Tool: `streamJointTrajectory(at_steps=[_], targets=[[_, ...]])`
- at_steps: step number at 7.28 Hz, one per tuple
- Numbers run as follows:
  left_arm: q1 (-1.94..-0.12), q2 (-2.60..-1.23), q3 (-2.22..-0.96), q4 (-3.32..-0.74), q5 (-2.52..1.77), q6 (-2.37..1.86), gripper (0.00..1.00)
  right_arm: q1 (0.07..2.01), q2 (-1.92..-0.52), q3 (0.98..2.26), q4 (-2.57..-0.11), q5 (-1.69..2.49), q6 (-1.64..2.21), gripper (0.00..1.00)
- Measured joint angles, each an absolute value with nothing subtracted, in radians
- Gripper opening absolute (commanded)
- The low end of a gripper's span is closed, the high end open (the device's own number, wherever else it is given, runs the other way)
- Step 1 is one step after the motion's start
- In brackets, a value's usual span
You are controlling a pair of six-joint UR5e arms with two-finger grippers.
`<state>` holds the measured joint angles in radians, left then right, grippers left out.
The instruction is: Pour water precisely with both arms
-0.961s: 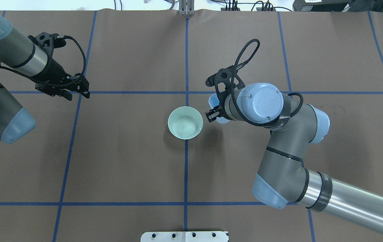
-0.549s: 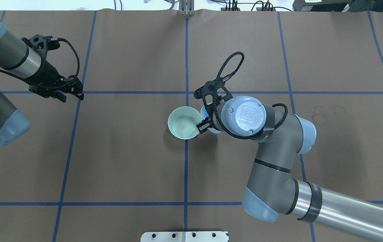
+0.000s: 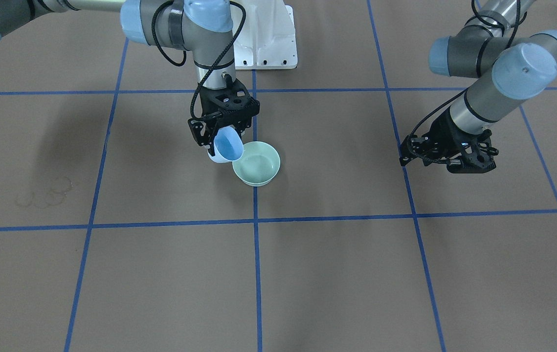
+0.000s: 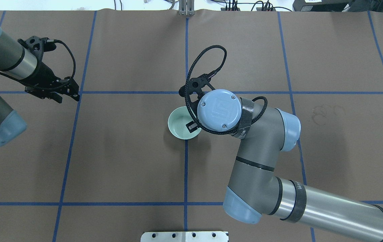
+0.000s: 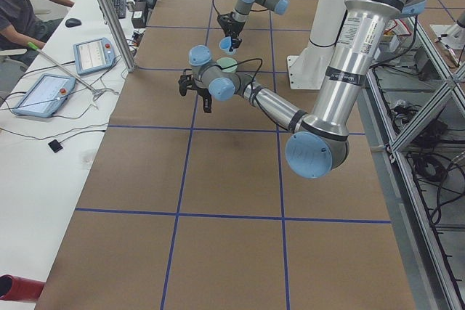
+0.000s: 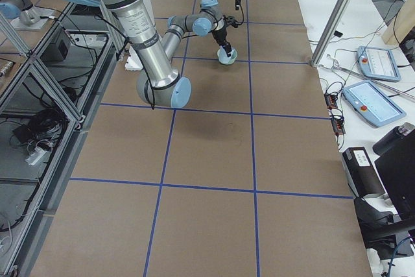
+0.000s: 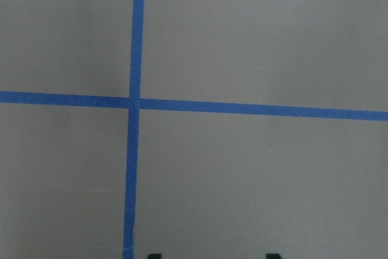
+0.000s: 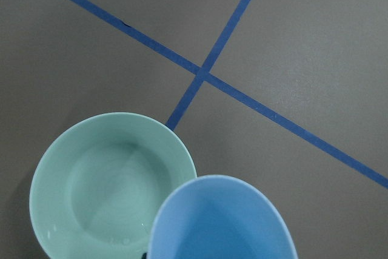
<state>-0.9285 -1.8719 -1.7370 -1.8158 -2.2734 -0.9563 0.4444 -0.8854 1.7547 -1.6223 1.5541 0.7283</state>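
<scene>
Cup [image 3: 227,145] leans mouth-first toward green bowl [image 3: 258,168], clamped in right fingers [image 3: 206,138]; left fingers [image 4: 74,95] spread wide.

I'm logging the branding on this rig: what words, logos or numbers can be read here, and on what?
"UR": logo on the blue joint cap of the right arm.
White lettering on that arm's black band: too small to read.
Teach pendant screens on the side desk: too blurred to read.
</scene>
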Motion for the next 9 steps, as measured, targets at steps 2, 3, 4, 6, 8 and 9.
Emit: streamJointTrajectory(at_steps=[2, 3, 4, 6, 8, 9], targets=[[-0.928, -1.870, -1.737, -1.815, -2.273, -0.949, 0.65, 0.444, -0.874, 1.754, -1.625, 1.554, 0.684, 0.00], [-0.928, -1.870, -1.737, -1.815, -2.273, -0.948, 0.65, 0.443, -0.869, 1.754, -1.633, 1.552, 0.650, 0.00], [-0.928, -1.870, -1.737, -1.815, -2.273, -0.948, 0.65, 0.443, -0.862, 1.753, -1.654, 1.546, 0.617, 0.00], [-0.928, -1.870, -1.738, -1.815, -2.272, -0.948, 0.65, 0.442, -0.822, 1.732, -1.738, 1.518, 0.568, 0.00], [-0.928, -1.870, -1.737, -1.815, -2.272, -0.948, 0.65, 0.432, -0.773, 1.700, -1.836, 1.467, 0.473, 0.00], [-0.928, -1.870, -1.737, -1.815, -2.272, -0.948, 0.65, 0.425, -0.730, 1.670, -1.905, 1.438, 0.411, 0.00]])
